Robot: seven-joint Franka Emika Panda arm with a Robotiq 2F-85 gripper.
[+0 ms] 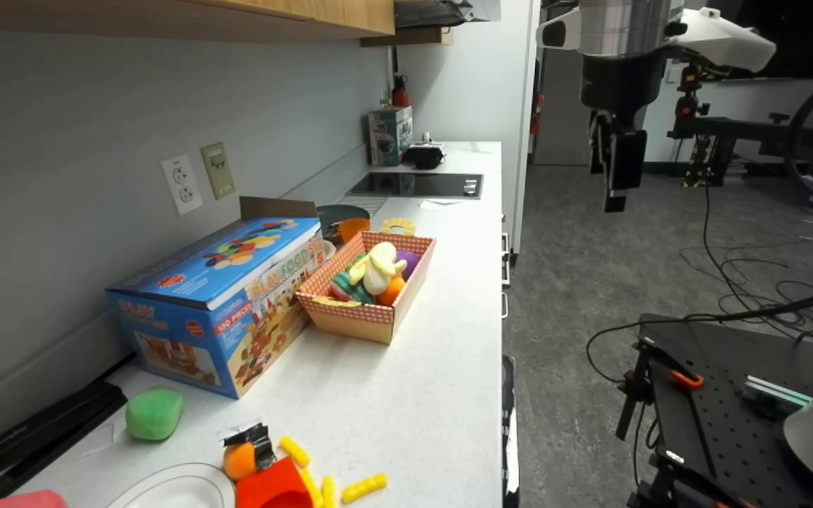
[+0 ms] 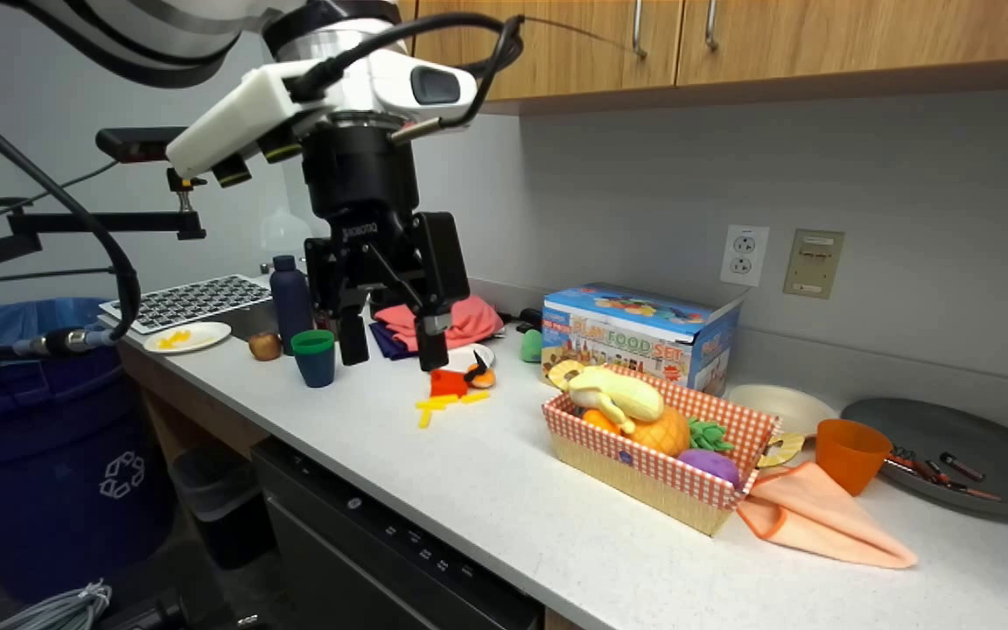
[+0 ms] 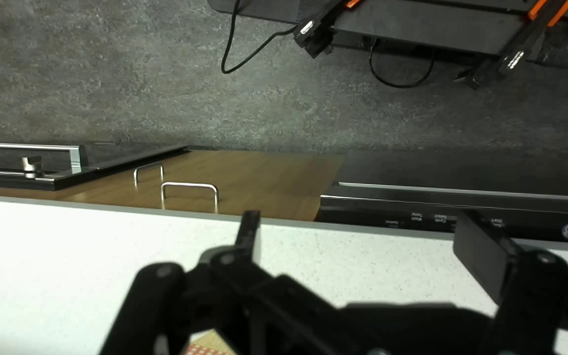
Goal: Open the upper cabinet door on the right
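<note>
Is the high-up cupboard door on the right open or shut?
Shut. In an exterior view, the upper cabinet door sits flush with the neighbouring door, bottom edges lined up.

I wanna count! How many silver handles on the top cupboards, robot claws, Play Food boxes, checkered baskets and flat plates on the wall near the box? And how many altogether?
Silver handles showing on the upper cabinet doors: 2
Robot claw: 1
Play Food box: 1
Checkered basket: 1
White outlet plate and beige wall plate: 2
Total: 7

Kitchen: blk cooktop (image 1: pixel 413 185), wht ctr (image 1: pixel 442 296), upper cabs (image 2: pixel 784 39) above, GE dishwasher (image 2: pixel 373 538) below
</note>
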